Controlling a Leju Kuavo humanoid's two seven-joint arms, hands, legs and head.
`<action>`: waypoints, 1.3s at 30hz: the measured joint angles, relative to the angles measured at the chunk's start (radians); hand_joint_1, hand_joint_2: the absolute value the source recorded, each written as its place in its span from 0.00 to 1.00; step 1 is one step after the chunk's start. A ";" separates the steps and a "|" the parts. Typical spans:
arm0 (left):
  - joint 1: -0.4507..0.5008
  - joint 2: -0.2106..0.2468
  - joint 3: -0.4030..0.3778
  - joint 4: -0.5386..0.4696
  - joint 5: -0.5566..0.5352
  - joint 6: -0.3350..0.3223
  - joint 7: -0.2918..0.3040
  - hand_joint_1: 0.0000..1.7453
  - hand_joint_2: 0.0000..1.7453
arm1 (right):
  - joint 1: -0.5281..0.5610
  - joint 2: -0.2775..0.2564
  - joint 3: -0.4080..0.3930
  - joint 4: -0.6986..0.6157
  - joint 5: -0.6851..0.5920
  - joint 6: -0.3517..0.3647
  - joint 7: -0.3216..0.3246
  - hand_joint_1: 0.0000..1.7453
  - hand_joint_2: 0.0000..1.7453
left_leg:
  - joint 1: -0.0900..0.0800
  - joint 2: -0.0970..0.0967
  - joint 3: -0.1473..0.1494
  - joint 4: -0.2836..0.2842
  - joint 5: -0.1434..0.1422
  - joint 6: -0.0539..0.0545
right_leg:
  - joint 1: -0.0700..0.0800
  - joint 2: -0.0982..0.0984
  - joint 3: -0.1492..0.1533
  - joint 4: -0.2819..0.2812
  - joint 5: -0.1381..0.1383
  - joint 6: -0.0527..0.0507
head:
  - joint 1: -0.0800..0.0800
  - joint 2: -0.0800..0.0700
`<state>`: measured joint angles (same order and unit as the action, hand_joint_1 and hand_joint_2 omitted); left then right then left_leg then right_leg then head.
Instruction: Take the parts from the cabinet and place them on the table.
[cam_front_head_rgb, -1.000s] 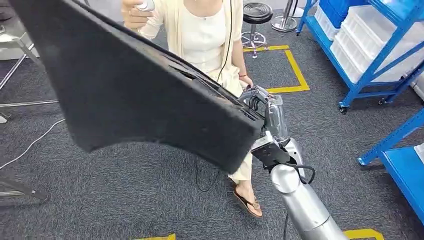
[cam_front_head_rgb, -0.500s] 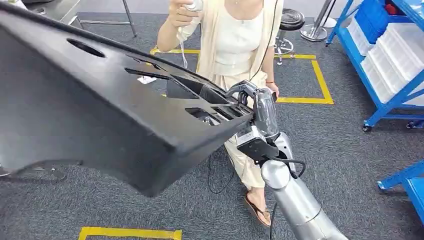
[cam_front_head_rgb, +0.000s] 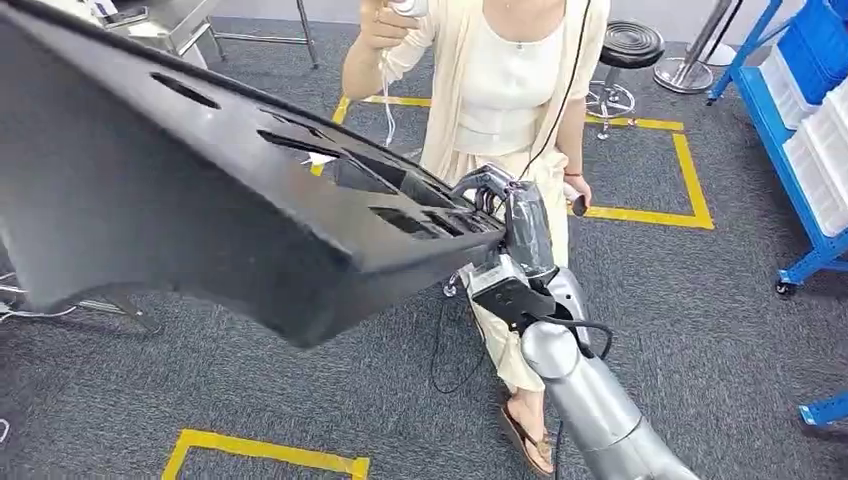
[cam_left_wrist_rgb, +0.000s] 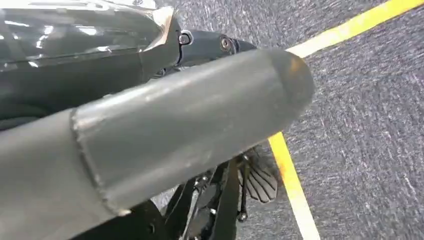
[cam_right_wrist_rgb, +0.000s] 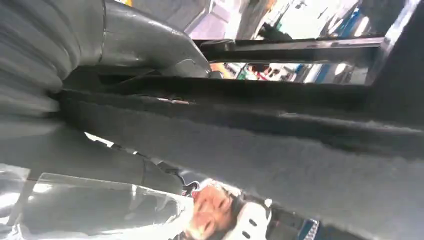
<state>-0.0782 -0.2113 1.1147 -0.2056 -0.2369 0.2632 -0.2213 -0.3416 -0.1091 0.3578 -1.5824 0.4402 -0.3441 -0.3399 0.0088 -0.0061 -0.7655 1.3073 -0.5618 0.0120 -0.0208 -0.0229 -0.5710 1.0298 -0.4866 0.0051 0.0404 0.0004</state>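
A large black panel (cam_front_head_rgb: 180, 200) with several cut-out slots spans the left and middle of the head view, held up off the floor and tilted. My right hand (cam_front_head_rgb: 495, 195) grips its right edge, with the silver arm rising from the lower right. In the right wrist view the grey thumb (cam_right_wrist_rgb: 145, 42) and the fingers clamp the panel's felt-covered edge (cam_right_wrist_rgb: 300, 150). The panel hides my left hand in the head view. The left wrist view has its thick grey thumb (cam_left_wrist_rgb: 175, 135) over grey carpet; what it holds is unclear.
A person in cream clothes (cam_front_head_rgb: 510, 90) stands just beyond the panel, beside my right hand. A black stool (cam_front_head_rgb: 628, 45) is behind them and blue shelving with white bins (cam_front_head_rgb: 815, 130) at the right. Yellow tape (cam_front_head_rgb: 690, 170) marks the carpet. A metal table (cam_front_head_rgb: 170, 15) stands at the far left.
The whole view has swung, so the camera moved. The panel has tipped from showing its felt underside to showing its slotted face. My right hand keeps its grip.
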 joint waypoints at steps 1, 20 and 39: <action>0.001 0.000 0.000 0.000 0.000 0.000 0.000 0.00 0.00 | 0.002 0.000 0.000 0.001 -0.002 0.000 0.000 1.00 1.00 | 0.001 0.001 -0.016 0.024 0.004 0.000 | 0.002 -0.010 0.001 0.000 -0.001 -0.002 | 0.000 0.000; -0.004 0.000 -0.002 0.000 0.000 -0.003 -0.009 0.00 0.00 | -0.021 -0.008 0.000 0.026 -0.011 -0.003 -0.018 1.00 1.00 | -0.007 -0.083 0.161 -0.294 0.134 0.044 | -0.009 0.042 -0.041 0.050 -0.001 0.057 | 0.006 0.000; -0.002 0.009 -0.002 0.000 -0.003 -0.002 -0.014 0.00 0.00 | -0.067 0.001 0.007 0.059 0.023 -0.026 -0.035 1.00 1.00 | -0.023 0.050 0.128 -0.267 0.119 0.036 | 0.013 -0.072 0.006 -0.002 -0.010 0.003 | 0.000 0.000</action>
<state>-0.0800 -0.2022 1.1131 -0.2056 -0.2400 0.2613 -0.2354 -0.4083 -0.1080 0.3647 -1.5236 0.4635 -0.3704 -0.3746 -0.0142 0.0437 -0.6371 1.0406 -0.4427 0.0484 -0.0075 -0.0951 -0.5648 1.0276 -0.4969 0.0077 0.0408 0.0004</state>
